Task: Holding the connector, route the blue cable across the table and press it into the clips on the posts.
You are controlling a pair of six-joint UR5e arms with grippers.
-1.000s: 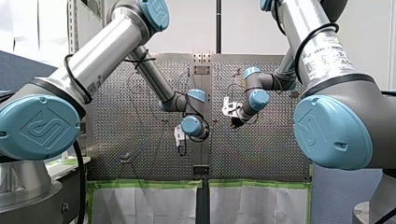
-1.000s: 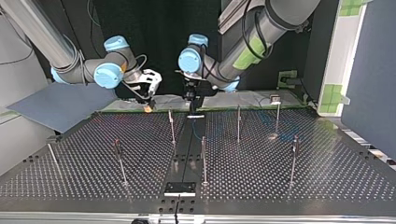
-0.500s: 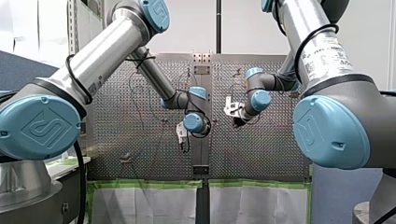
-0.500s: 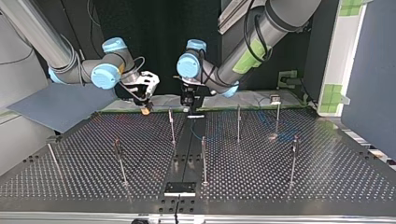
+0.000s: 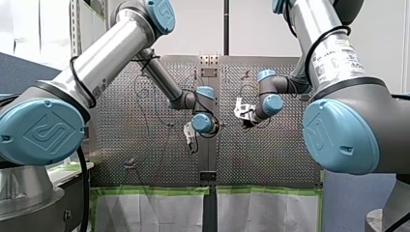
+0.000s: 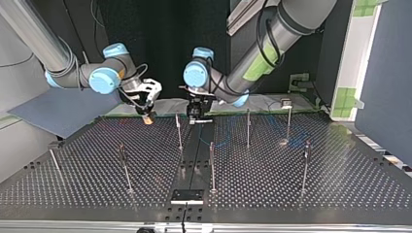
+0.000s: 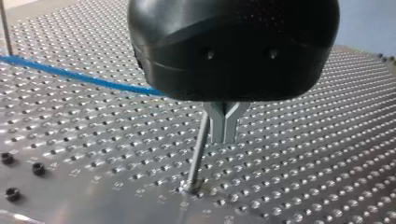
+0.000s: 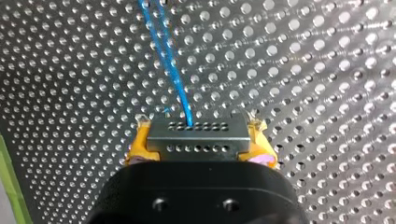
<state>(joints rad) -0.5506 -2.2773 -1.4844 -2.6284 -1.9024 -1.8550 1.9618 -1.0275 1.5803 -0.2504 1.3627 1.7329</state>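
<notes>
Right gripper (image 6: 148,118): clamped on connector (image 8: 198,137), blue cable (image 8: 175,74) attached. Left gripper (image 6: 194,115): clenched; sat 3 o'clock of it, top view.

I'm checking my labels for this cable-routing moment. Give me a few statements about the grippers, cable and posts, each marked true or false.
1. My right gripper clamps the connector between its yellow pads. True.
2. The blue cable runs out of the connector, ahead of that gripper. True.
3. My left gripper holds the blue cable. False: its metal fingers are shut on nothing beside a post; the cable runs past, apart from them.
4. The posts lie flat. False: the posts stand upright on the table.
</notes>
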